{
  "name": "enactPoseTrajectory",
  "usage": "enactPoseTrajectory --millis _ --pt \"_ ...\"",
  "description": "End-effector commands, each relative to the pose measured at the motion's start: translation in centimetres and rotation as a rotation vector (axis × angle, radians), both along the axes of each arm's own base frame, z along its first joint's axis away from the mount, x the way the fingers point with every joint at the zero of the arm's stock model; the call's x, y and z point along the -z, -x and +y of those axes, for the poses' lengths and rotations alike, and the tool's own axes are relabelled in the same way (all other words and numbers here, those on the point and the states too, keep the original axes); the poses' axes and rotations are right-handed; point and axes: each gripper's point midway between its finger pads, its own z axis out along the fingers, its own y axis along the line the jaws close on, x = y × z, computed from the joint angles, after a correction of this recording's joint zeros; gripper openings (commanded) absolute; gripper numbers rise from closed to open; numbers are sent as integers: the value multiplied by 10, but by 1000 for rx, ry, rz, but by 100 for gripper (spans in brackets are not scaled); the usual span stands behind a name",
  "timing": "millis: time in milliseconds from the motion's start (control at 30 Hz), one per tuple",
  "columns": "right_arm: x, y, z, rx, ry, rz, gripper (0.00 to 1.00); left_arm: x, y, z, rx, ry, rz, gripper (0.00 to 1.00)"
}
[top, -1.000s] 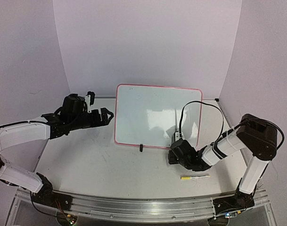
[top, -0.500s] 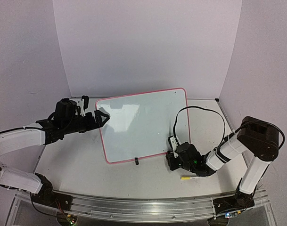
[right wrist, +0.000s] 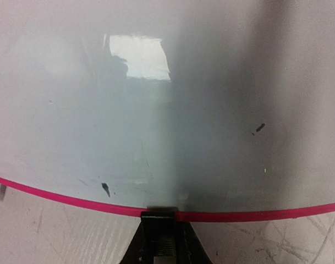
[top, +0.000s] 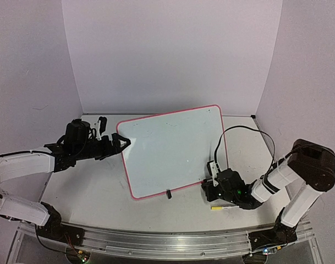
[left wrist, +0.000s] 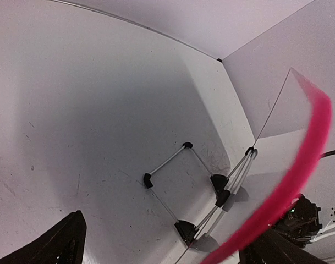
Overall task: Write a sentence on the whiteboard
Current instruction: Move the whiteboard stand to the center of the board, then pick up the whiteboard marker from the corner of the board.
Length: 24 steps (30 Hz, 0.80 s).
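Your right gripper (right wrist: 160, 225) has its jaws pressed together on the lower pink rim (right wrist: 73, 199) of the whiteboard (top: 173, 148). It appears to be nipping that thin edge near the bottom corner. The board rises straight ahead of those fingers and fills the right wrist view. Your left gripper (top: 123, 144) stands spread wide at the board's opposite side edge. The rim passes between its fingers, but they are not closed on it.

The step in hand looks like setting the board up, not writing. The board sits skewed on the table (top: 90, 187), and none of the sentence is on it.

- Keep the right pinch firm and low on the rim, so the glossy face stays free.
- Swing the board slowly. Its wire stand legs (left wrist: 218, 181), just beyond your left fingers in the wrist view, can drag or fold if you twist fast.
- Use the open left jaws as a fence, or close them on the rim to steady it.
- Release the right side only once the board stands on its own.
- The marker (top: 228, 207) lies on the table just behind and below your right gripper, so watch your wrist near it.

The board's face shows only glare and a few dark specks, and there is no readable writing. No brand or label can be made out on the board or the marker.
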Motion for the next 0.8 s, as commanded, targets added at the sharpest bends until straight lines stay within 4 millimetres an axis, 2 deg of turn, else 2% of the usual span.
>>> enactPoseTrajectory --millis 0,133,233,400,567,700,767 --pt "17 12 -28 98 27 71 0 -18 0 -17 75 60 -29 95" --pt "19 9 -41 189 31 74 0 -21 6 -24 118 74 -32 90" --pt "19 4 -51 264 38 69 0 -23 11 -32 151 77 -42 83" --pt "21 -3 -54 327 42 71 0 -18 11 -52 216 104 -41 66" --pt "17 -10 -45 327 9 56 0 -14 -4 -61 213 93 -57 50" --pt "11 -19 -32 322 -23 43 0 -11 -15 -67 215 67 -80 31" --pt "9 -24 -26 325 -35 39 0 -6 -19 -70 219 52 -85 25"
